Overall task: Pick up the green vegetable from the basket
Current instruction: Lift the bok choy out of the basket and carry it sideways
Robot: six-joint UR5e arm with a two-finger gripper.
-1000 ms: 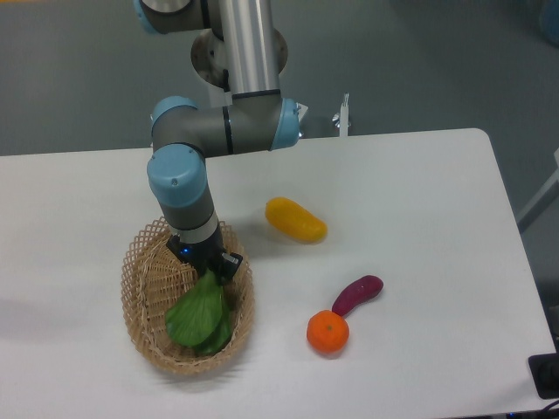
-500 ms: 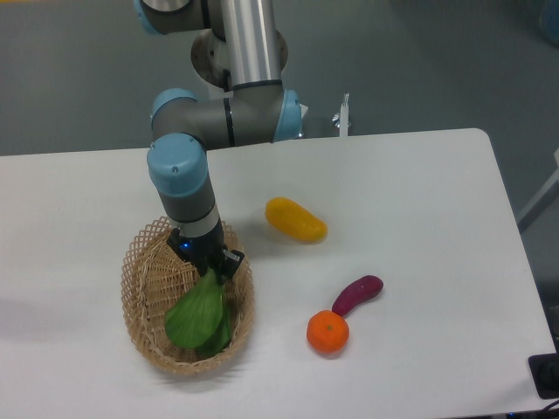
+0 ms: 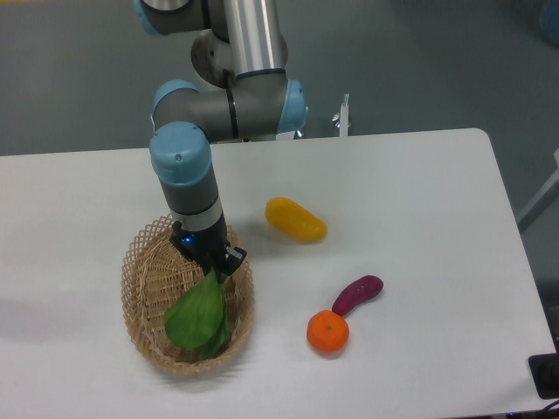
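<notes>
Pinching green vegetable (image 3: 199,316) at stalk end, tool (image 3: 215,269) over basket (image 3: 140,288).

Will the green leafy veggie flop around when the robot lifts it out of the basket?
Probably a bit. The green vegetable has broad thin leaves hanging below the gripper, which seems to pinch only its top end, so they may droop and sway. It looks light, so it shouldn't drag the basket along.

Bright, even light; slightly soft focus.
</notes>
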